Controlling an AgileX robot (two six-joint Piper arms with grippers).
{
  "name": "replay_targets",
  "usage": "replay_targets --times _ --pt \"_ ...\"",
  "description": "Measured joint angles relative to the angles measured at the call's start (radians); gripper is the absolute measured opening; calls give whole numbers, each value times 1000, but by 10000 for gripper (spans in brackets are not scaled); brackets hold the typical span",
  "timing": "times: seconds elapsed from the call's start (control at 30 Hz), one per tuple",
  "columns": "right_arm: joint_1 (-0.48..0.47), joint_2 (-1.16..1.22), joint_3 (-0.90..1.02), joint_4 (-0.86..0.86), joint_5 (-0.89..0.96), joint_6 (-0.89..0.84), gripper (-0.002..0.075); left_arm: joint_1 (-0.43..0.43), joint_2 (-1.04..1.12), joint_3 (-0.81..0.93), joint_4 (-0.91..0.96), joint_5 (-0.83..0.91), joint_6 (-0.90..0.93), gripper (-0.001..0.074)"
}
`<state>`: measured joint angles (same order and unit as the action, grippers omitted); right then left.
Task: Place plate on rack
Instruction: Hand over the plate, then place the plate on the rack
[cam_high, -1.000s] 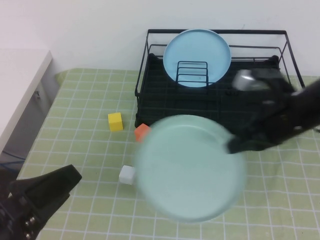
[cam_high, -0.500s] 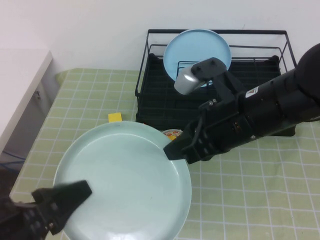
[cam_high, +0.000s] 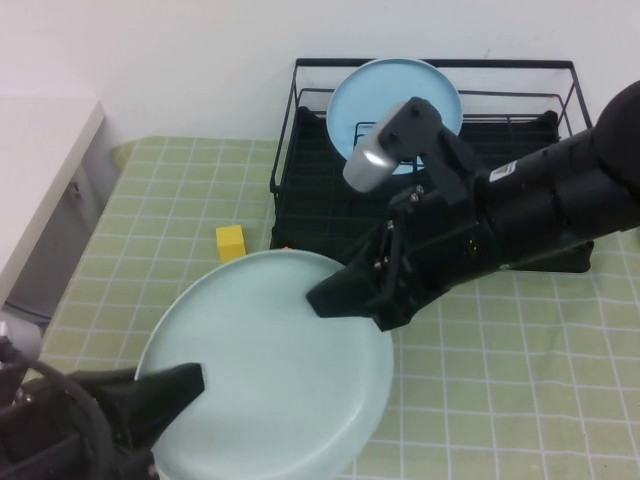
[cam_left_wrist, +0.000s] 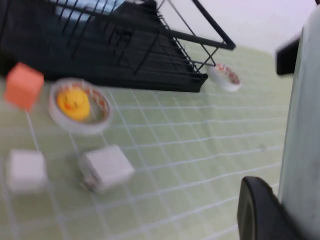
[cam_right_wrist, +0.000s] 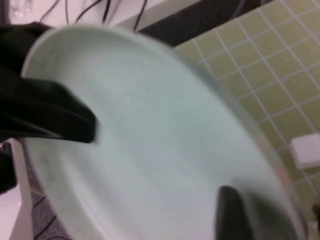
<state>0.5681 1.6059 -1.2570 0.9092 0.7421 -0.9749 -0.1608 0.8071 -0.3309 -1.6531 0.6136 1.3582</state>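
Over the near left part of the green checked tablecloth (cam_high: 520, 400), the large round pale mint-green plate (cam_high: 270, 365) hangs between both arms. Half a second ago the left gripper (cam_high: 175, 395) had only reached its near rim; now its black fingers (cam_high: 165, 385) are clamped on that rim, and the plate has shifted slightly toward the table's middle. The right gripper (cam_high: 335, 298) remains at the far rim, but whether its fingers have let go I cannot tell. This looks like a hand-over from right arm to left, so the task is probably only partway done. The big black wire dish rack (cam_high: 300, 190) stands at the far edge, well apart from the plate, with a sky-blue plate (cam_high: 395, 100) leaning inside. A small yellow cube (cam_high: 231, 242) sits just beyond the mint plate.
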Motion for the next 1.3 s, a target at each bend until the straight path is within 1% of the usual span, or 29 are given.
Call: replay_targets --times 0.07,0.1,0.2,0.33,0.37,0.43,0.47,0.57,0.6,0.67,0.77,0.87,1.1,1.3 --pt "0 -10 -16 1 5 -2 427 0 1 -16 0 -15 119 96" --pt "0 -19 -29 -4 5 -2 457 0 2 -26 0 -27 178 96" --pt "0 -74 -70 -46 5 -2 490 0 8 -77 -4 -91 307 96" --pt "0 -182 -103 -156 5 29 488 0 41 -170 -16 -189 440 96" --pt "0 -214 -104 -197 5 50 471 0 56 -198 -22 -200 493 96" --pt "0 -274 -109 -289 15 111 408 0 91 -257 -35 -203 620 96" --pt "0 -299 -112 -350 24 159 353 0 115 -286 -37 -192 705 96" --pt "0 -351 -107 -532 71 320 143 0 202 -370 -40 -124 927 96" --pt "0 -363 -98 -593 90 369 95 0 232 -396 -40 -99 965 96" --pt "0 -376 -70 -701 120 451 41 0 314 -464 -40 -34 1023 96" --pt "0 -382 8 -812 138 541 15 0 449 -575 -40 37 1070 95" --pt "0 -382 103 -875 117 608 8 -5 575 -688 -36 77 1110 95" --pt "0 -382 307 -975 -12 742 5 -74 867 -996 -34 57 1204 95" --pt "0 -382 363 -1057 -38 840 4 -94 1151 -1290 -34 38 1257 95"
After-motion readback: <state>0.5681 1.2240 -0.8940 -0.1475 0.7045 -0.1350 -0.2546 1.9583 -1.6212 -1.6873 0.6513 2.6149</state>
